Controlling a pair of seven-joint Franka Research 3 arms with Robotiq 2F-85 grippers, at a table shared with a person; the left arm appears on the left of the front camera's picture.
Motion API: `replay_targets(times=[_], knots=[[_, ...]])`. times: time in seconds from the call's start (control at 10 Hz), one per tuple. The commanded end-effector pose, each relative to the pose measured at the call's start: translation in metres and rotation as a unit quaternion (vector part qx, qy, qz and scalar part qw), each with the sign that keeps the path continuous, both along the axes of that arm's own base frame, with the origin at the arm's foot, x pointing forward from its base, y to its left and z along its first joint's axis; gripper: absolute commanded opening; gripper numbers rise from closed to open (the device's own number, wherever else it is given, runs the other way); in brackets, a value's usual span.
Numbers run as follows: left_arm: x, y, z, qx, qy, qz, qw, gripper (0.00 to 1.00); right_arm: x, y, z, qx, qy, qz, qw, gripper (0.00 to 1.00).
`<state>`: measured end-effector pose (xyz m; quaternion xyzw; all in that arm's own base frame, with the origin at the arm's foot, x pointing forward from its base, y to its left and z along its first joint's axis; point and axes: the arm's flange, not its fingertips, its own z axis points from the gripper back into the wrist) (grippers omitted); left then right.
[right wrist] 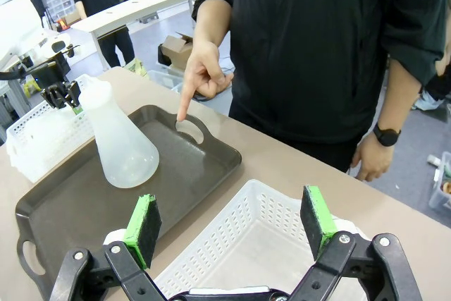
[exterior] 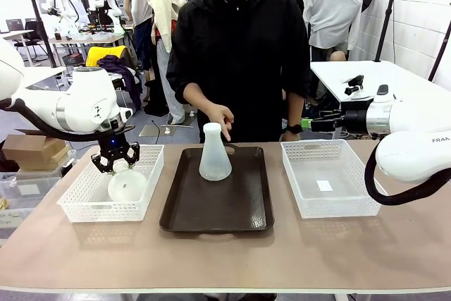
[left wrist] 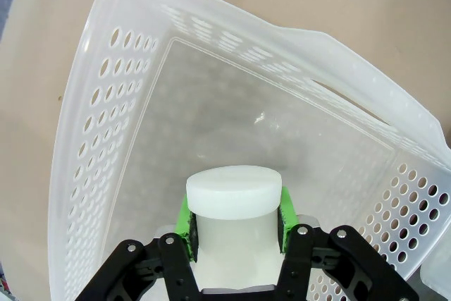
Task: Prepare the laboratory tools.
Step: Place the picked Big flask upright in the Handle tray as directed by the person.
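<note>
While your left pincer (left wrist: 236,227) grips one flask's (exterior: 127,185) neck inside the left basket (exterior: 84,199), your right pincer (right wrist: 232,227) hangs wide; the other flask (exterior: 214,153) stands upright on the tray (exterior: 218,206).

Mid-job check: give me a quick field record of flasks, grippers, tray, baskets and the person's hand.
left gripper: shut on neck of flask in basket
left basket: holds that flask, tipped
flask on tray: upright, untouched
tray: centre of table
right gripper: open, above right basket
person's hand: pointing down at tray's far handle
</note>
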<state>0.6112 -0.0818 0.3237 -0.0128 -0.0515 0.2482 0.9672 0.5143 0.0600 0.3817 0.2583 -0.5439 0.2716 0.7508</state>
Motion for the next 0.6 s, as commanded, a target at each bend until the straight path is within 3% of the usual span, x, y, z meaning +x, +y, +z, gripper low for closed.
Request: replay_targets(times=[0.0, 0.5], knots=[[0.0, -0.0003, 0.0, 0.0, 0.0, -0.001, 1.0, 0.0, 0.0002, 0.0003, 0.0037, -0.002, 0.004, 0.001, 1.0, 1.0], [0.0, -0.0003, 0.0, 0.0, 0.0, -0.001, 1.0, 0.0, 0.0002, 0.0003, 0.0037, -0.002, 0.004, 0.001, 1.0, 1.0]])
